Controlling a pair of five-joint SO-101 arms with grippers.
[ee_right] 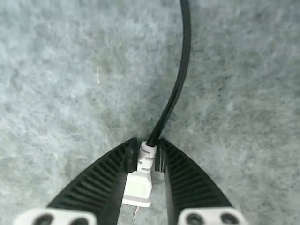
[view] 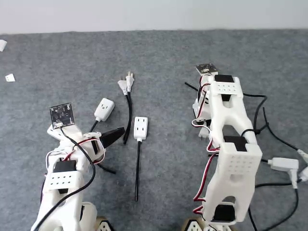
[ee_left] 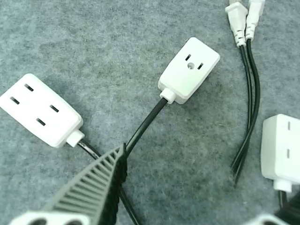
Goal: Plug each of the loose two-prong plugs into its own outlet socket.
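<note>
Two loose two-prong plugs [view: 126, 83] on black cords lie side by side at the middle back; the left wrist view has these plugs [ee_left: 241, 18] too. A white single socket [view: 104, 109] [ee_left: 190, 70] lies left of them. A white outlet block [view: 140, 128] [ee_left: 281, 150] lies in the centre. Another white outlet block [ee_left: 40, 110] sits beside the left arm. My left gripper [view: 109, 139] [ee_left: 201, 187] hangs open just short of the single socket. My right gripper [ee_right: 145, 145] is shut on a white two-prong plug [ee_right: 139, 183] with a black cord [ee_right: 180, 70], low over the carpet.
Grey carpet covers the whole table. The folded right arm [view: 226, 125] stands over its own gripper. A white adapter [view: 284, 164] and black cables lie at the right edge. Small white scraps [view: 9, 77] sit at the far left.
</note>
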